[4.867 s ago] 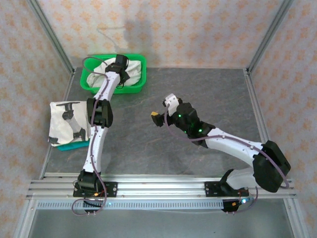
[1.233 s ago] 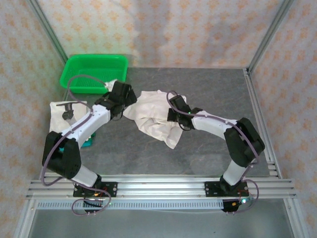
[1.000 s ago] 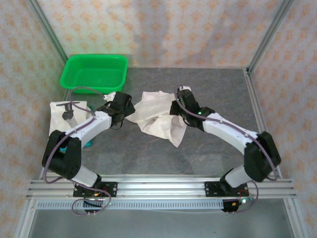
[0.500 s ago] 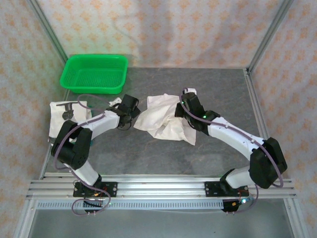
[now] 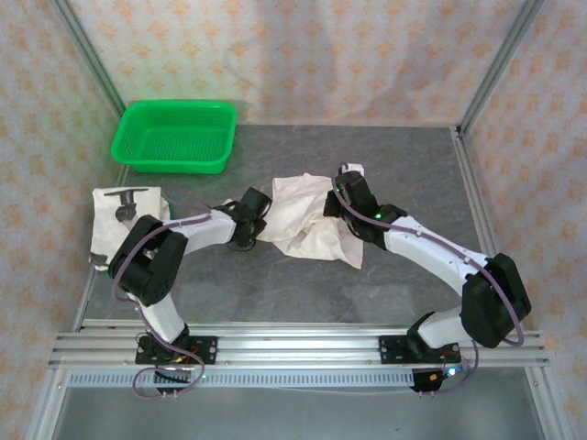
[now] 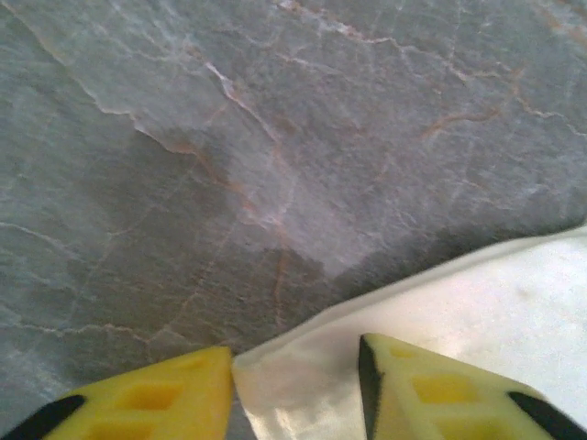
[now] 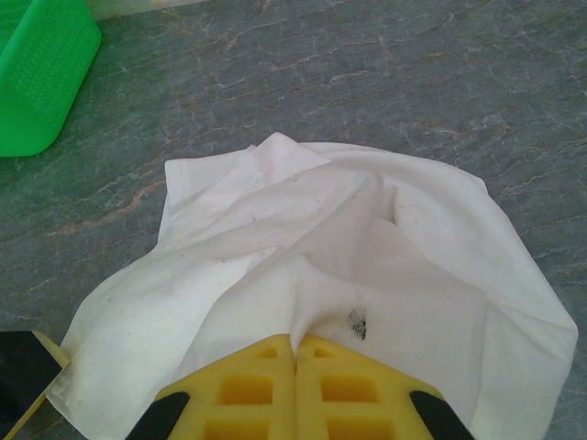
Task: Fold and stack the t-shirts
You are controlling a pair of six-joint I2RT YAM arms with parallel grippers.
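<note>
right gripper [image 7: 294, 346] at bottom centre, yellow fingers pressed together, pinching raised fold of white t-shirt [image 7: 367, 238]. small dark mark [image 7: 358, 323] on cloth just right of fingertips. t-shirt crumpled, spread over grey marbled table [image 7: 413, 82]. green basket [image 7: 41, 73] at top left corner, well apart from t-shirt.

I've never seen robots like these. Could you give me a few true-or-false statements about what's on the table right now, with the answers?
1. The green basket holds a t-shirt. False: nothing lies in it.
2. The right gripper is shut on the crumpled t-shirt. True.
3. The left gripper has its jaws apart, astride an edge of that shirt. True.
4. The folded t-shirt lies by the right edge of the table. False: it lies by the left edge.
</note>
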